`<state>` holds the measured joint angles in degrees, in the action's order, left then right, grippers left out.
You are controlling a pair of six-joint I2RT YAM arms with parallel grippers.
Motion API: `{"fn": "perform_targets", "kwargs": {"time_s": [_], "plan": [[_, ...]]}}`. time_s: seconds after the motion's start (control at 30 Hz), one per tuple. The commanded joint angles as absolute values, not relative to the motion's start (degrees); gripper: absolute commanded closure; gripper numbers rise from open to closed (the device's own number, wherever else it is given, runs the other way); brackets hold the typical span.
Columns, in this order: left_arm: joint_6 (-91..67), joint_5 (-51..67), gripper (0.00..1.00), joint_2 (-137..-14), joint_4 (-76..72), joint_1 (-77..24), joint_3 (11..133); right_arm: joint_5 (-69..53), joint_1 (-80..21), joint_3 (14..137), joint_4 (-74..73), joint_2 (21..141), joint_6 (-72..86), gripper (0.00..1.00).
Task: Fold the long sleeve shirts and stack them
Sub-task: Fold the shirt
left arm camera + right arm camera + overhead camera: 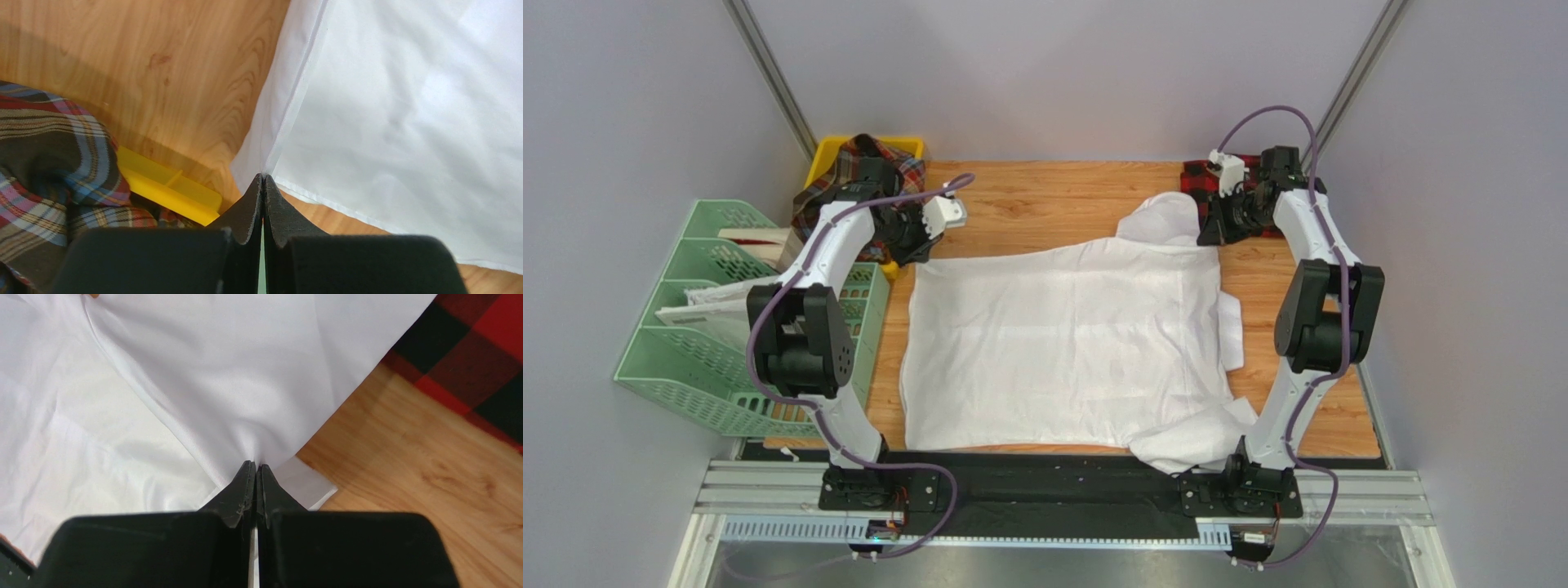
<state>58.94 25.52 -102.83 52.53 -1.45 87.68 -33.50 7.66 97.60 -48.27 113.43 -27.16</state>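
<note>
1. Your left gripper [263, 180] is closed, pinching the far-left corner of the white shirt [1063, 343]. Your right gripper [255, 468] is clamped on its far-right edge.
2. From both grips the cloth slopes back toward you, down to the table [1051, 196]. Its long axis seems to run left to right, with each arm nearest its own end.
3. Count three shirts: this one, a checked shirt [472, 343] at the far right, and a tartan shirt [55, 159] over the yellow bin [166, 187].
</note>
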Motion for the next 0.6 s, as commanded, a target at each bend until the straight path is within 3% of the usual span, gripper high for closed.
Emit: {"fn": "perform_targets", "kwargs": {"time_s": [0.0, 0.3, 0.57], "plan": [[63.98, 27.16, 1.00, -98.18, 50.98, -1.05, 82.29, -35.33, 7.91, 92.47, -50.18, 108.64, -33.13, 1.00], [64.25, 22.41, 1.00, -101.33, 44.30, -1.14, 73.66, -33.84, 7.91, 82.80, -49.04, 109.68, -35.42, 1.00], [62.23, 20.22, 1.00, -105.21, 41.49, -1.41, 74.79, -32.78, 7.91, 81.03, -47.90, 111.18, -34.90, 1.00]]}}
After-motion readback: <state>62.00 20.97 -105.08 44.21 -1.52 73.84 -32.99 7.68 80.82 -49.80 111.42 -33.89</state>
